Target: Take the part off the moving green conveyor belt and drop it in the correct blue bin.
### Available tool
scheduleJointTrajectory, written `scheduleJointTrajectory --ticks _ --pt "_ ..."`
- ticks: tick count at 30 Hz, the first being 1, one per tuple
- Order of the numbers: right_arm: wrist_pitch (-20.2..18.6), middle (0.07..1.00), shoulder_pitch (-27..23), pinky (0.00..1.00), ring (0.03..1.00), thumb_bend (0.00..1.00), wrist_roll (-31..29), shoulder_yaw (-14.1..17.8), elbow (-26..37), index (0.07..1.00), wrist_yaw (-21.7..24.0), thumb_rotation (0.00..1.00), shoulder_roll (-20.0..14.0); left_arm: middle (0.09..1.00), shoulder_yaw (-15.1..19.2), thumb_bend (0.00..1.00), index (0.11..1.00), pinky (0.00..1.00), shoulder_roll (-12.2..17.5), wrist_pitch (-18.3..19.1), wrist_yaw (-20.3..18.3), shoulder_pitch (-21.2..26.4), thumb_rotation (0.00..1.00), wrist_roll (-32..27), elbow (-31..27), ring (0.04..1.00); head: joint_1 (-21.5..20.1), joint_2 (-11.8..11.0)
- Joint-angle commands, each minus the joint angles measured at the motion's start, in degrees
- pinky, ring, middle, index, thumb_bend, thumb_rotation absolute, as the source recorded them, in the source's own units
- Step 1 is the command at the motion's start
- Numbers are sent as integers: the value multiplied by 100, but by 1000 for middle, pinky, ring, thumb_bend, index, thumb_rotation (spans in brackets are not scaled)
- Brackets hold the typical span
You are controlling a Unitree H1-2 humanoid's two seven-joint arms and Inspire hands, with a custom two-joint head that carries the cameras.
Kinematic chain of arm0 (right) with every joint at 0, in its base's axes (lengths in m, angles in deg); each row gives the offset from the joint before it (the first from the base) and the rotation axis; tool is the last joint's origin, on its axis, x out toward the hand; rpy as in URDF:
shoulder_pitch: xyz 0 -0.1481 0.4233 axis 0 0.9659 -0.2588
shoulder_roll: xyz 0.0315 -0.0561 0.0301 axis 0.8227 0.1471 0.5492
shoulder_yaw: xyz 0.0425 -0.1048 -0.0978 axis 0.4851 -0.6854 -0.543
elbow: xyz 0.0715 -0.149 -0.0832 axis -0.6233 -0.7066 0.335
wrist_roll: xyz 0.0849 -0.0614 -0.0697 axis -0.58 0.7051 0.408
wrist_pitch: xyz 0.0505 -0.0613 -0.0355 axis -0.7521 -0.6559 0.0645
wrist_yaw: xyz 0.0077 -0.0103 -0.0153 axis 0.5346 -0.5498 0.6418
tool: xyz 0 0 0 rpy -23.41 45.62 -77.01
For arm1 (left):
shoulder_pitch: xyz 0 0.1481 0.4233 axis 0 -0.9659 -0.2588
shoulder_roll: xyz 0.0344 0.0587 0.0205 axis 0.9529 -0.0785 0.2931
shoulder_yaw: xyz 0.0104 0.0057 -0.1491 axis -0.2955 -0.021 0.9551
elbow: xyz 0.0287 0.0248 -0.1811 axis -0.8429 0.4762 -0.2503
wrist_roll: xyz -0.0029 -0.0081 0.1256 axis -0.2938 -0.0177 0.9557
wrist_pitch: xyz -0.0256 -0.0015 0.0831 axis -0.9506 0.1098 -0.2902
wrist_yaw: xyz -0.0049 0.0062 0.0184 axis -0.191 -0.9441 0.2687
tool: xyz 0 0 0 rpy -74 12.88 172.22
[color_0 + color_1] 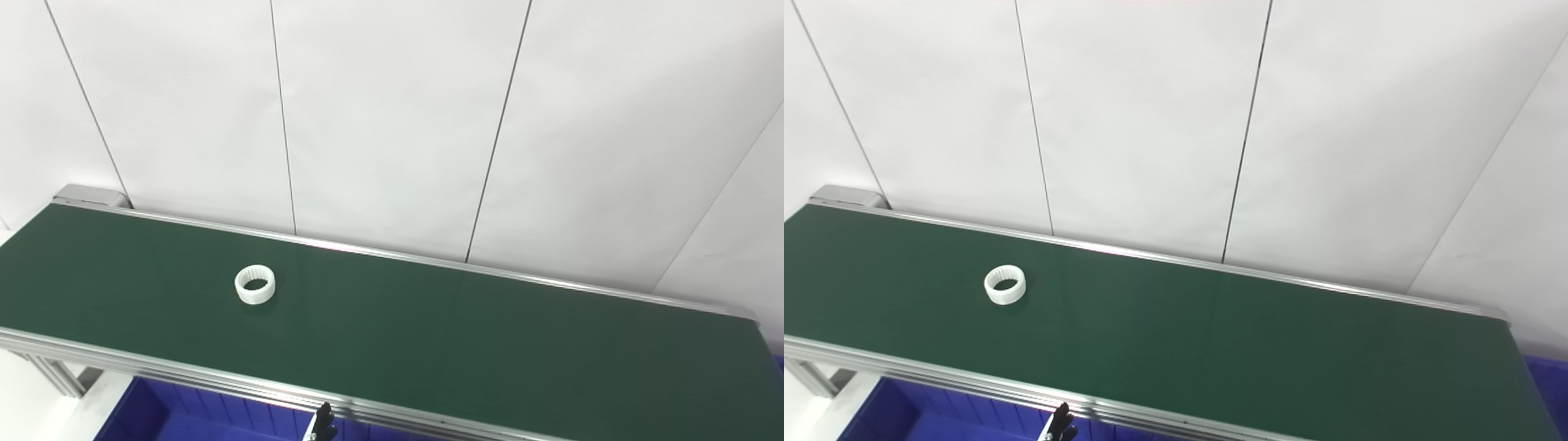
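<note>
While the long green belt (429, 331) runs slanted in front of a white panel wall (392, 122), a white ring part (255, 284) lies flat on its left half. A blue bin (184, 410) sits under the near silver rail (184, 373). Only dark fingertips (323, 421) of one hand poke up at the bottom edge, and I cannot tell whose they are or whether they are clenched.

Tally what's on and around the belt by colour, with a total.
White: 1, ring
Green: 1, belt
Blue: 2, bin below the near rail, bin at the right end
Total: 4
</note>
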Motion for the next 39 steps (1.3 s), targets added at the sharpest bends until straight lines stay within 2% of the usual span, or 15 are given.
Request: scheduleJointTrajectory --ticks 1,4,5,6,7,8,11,13,15,18,20,25,28,34,39 --pt "332 1000 0 975 994 829 81 8 115 1000 -60 1000 20 1000 -22 561 1000 883 -60 -203 15 52 798 5 -240 968 -8 93" --pt "331 1000 22 972 991 824 103 -4 183 1000 -35 1000 18 990 -9 644 980 872 -25 -239 10 57 672 33 -598 958 -47 313" --pt "329 1000 29 971 987 820 114 -9 204 1000 -34 1000 18 946 -2 725 904 832 -10 -260 25 67 578 103 -761 923 -52 331" --pt "328 1000 34 971 986 819 145 -14 227 1000 -43 1000 20 931 2 752 878 818 16 -294 29 93 546 186 -957 911 -64 405" --pt "325 999 37 965 981 814 167 -14 244 1000 -49 1000 25 901 4 792 841 790 49 -298 8 149 464 235 -1192 887 -67 422" --pt "326 997 39 953 976 804 179 -18 266 1000 -39 1000 33 850 34 879 817 763 105 -277 -29 289 330 323 -1492 846 -72 503" --pt "322 998 43 945 976 787 193 -37 320 1000 0 1000 52 807 148 949 832 735 262 -145 -99 682 213 593 -2041 802 -66 584" --pt "314 999 40 956 981 785 104 -60 342 1000 54 1000 71 786 303 985 819 701 429 53 -157 1114 173 873 -2260 770 -62 620" --pt "313 996 35 955 977 805 90 -75 359 1000 60 1000 109 775 478 1000 773 632 662 371 -297 1662 186 1198 -2430 733 -65 668" --pt "303 994 29 948 972 815 178 -92 387 1000 12 1000 186 780 620 1000 761 628 928 880 -532 2306 184 1607 -2628 737 -103 729" --pt "290 987 28 921 961 834 222 -92 412 1000 -11 1000 232 759 659 1000 735 600 1063 1227 -687 2774 91 1980 -2722 714 -119 738" --pt "213 981 6 925 956 867 207 -91 463 1000 4 1000 314 803 595 1000 775 660 1560 1524 -1044 3783 59 2821 -2225 755 -116 791" --pt "189 980 -9 917 956 874 209 -98 469 1000 14 1000 347 843 454 1000 796 745 1804 1493 -1115 4333 63 3283 -1662 827 -138 802" --pt "180 973 -27 902 949 870 280 -125 476 1000 -5 1000 404 867 101 1000 802 797 2109 1457 -1107 5144 90 3824 -574 859 -216 825" --pt "178 973 -38 902 947 866 285 -164 478 1000 22 1000 428 871 -232 1000 791 825 2237 1364 -982 5671 88 4134 419 869 -269 850"
